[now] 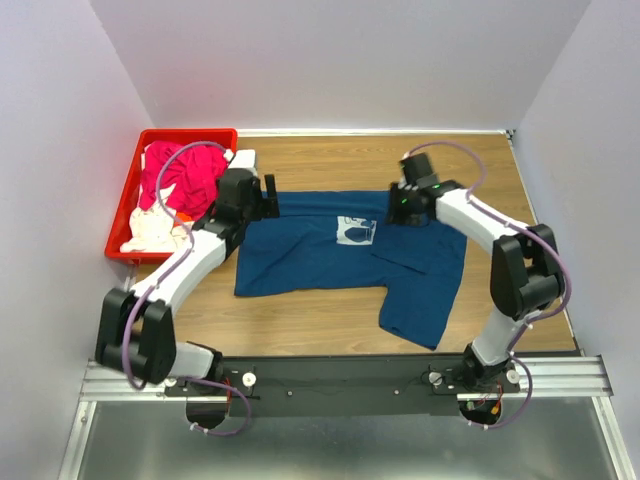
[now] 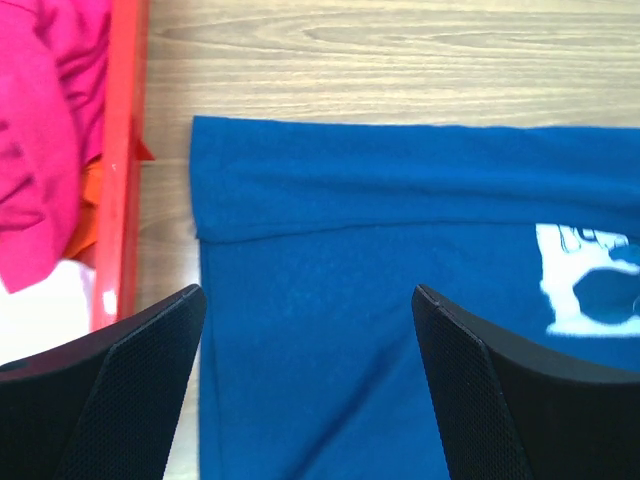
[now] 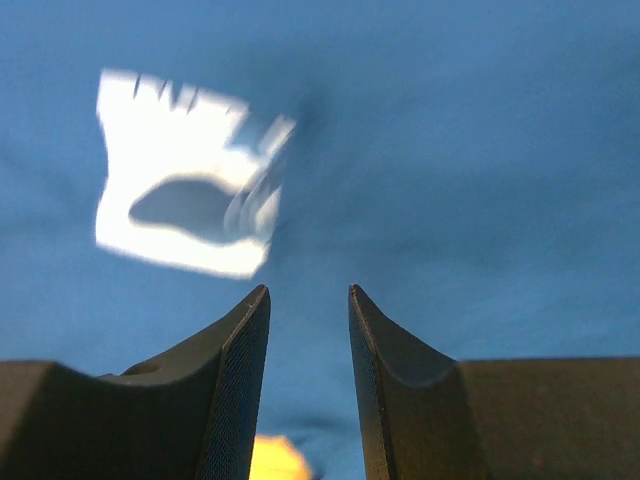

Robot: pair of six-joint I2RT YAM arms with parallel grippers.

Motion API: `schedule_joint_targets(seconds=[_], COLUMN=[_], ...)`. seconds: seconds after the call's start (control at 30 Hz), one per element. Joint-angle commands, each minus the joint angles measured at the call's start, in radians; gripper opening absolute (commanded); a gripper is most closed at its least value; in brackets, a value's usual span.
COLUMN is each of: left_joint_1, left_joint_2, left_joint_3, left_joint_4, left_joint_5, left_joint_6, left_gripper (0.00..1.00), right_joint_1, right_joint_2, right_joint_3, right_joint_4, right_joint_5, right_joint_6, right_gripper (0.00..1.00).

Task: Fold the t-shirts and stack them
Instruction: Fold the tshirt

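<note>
A dark navy blue t-shirt (image 1: 330, 255) lies spread on the wooden table, white chest print (image 1: 357, 231) facing up, one part reaching toward the near right. My left gripper (image 1: 268, 197) is wide open well above the shirt's far left corner; in its wrist view (image 2: 308, 292) blue cloth (image 2: 400, 200) fills the gap between the jaws. My right gripper (image 1: 405, 210) hovers over the shirt right of the print; its wrist view (image 3: 308, 290) shows the jaws narrowly apart, nothing between them, the print (image 3: 185, 190) blurred. Magenta (image 1: 185, 175) and white (image 1: 150, 232) t-shirts lie in the crate, an orange one (image 2: 85, 215) under them.
A red plastic crate (image 1: 128, 190) stands at the far left of the table, right beside the left gripper; its wall (image 2: 125, 150) shows in the left wrist view. Pale walls close in the left, back and right. A metal rail (image 1: 340, 375) runs along the near edge.
</note>
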Motion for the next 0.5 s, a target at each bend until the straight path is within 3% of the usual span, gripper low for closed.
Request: schedule_joint_targets(seconds=[0.0,0.17,0.23,0.47], left_joint_1=[0.015,0.048,0.059,0.110], left_joint_2=[0.124,0.383,0.457,0.646], left_joint_3=[0.136,0.308,0.388,0.470], left_joint_4=[-0.068,-0.183,-0.229,-0.235], left_joint_5=[0.007,0.004,0.007,0.105], left_joint_6=[-0.051,-0.079,-0.097,-0.123], left_gripper=[0.91,0.81,0.72,0.69], right_joint_1=[-0.163,-0.286,-0.328,-0.444], right_joint_2=[-0.020,0.052,0.078,0.195], right_joint_3=[0.079,0.123,0.125,0.105], right_joint_4=[0.043,0.106,0.150,0.244], right_joint_5=[0.073,0.023,0.020,-0.074], right_joint_6=[-0.015,0.016,0.037,0.074], right_gripper=[0.44,0.43,0.42,0.38])
